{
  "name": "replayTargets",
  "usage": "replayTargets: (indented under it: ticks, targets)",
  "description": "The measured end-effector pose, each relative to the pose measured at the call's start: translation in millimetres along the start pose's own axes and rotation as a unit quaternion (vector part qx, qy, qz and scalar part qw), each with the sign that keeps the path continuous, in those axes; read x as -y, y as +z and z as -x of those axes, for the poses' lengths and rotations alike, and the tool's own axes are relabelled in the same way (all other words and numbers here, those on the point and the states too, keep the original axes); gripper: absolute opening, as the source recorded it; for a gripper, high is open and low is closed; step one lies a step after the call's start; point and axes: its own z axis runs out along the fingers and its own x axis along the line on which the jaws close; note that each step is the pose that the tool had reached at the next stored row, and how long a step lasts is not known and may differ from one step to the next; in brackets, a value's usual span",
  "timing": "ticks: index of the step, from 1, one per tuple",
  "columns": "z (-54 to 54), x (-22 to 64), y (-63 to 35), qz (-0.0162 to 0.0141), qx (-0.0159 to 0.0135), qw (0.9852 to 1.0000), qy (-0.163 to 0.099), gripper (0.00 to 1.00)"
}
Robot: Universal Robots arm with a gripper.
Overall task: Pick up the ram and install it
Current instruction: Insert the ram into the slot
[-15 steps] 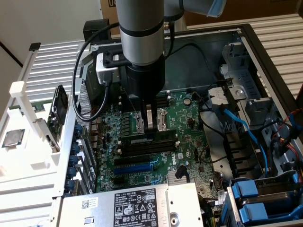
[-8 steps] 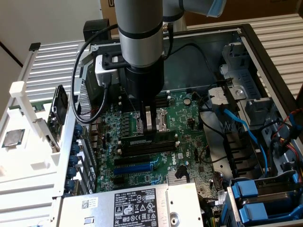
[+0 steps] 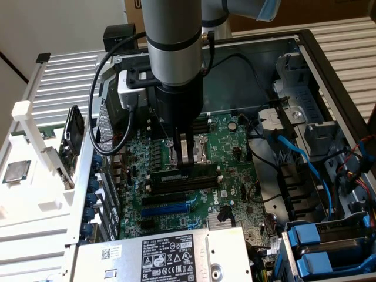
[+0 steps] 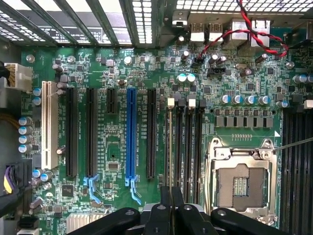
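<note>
The ram point(image 3: 176, 175) is a thin green stick with a label on its side, standing on edge in a memory slot of the motherboard point(image 3: 235, 153) inside the open computer case. In the wrist view the ram point(image 4: 169, 147) shows edge-on as a thin line running between the black memory slots point(image 4: 188, 142). My gripper point(image 3: 186, 161) reaches straight down from the arm onto the ram's top edge. Its dark fingers point(image 4: 164, 210) are pressed together, with the ram's edge leading into the seam between them, so my gripper point(image 4: 171, 205) is shut on the ram.
The silver CPU socket point(image 4: 242, 183) lies close beside the memory slots. A blue expansion slot point(image 4: 130, 132) and black slots lie on the other side. A power supply point(image 3: 170, 255), blue drive caddies point(image 3: 317, 247) and blue cables point(image 3: 299, 155) crowd the case.
</note>
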Motion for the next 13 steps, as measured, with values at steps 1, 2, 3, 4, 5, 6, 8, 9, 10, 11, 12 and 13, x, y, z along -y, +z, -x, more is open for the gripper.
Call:
replayTargets:
  ticks: [1,2,3,4,5,6,8,9,10,11,12,13]
  targets:
    - [0.0,0.0,0.0,0.0000,0.0000,1.0000,0.000,0.12]
    - [0.0,0.0,0.0,0.0000,0.0000,1.0000,0.000,0.12]
    - [0.0,0.0,0.1,-0.0001,0.0000,1.0000,0.000,0.12]
    - [0.0,-0.1,0.1,-0.0001,0.0001,1.0000,0.000,0.12]
    - [0.0,-0.1,0.1,-0.0001,0.0001,1.0000,0.000,0.12]
    - [0.0,-0.1,0.1,-0.0001,0.0001,1.0000,0.001,0.12]
    - [0.0,-0.2,0.2,-0.0001,-0.0001,1.0000,0.003,0.12]
    - [0.0,-0.2,0.3,-0.0001,0.0000,1.0000,0.003,0.12]
    - [0.0,-0.2,0.3,-0.0001,-0.0001,1.0000,0.003,0.12]
    - [0.0,-0.2,0.4,-0.0001,0.0000,1.0000,0.003,0.12]
    - [-0.1,-0.2,0.4,-0.0002,0.0001,1.0000,0.003,0.12]
    - [-0.1,-0.2,0.4,-0.0002,0.0001,1.0000,0.003,0.12]
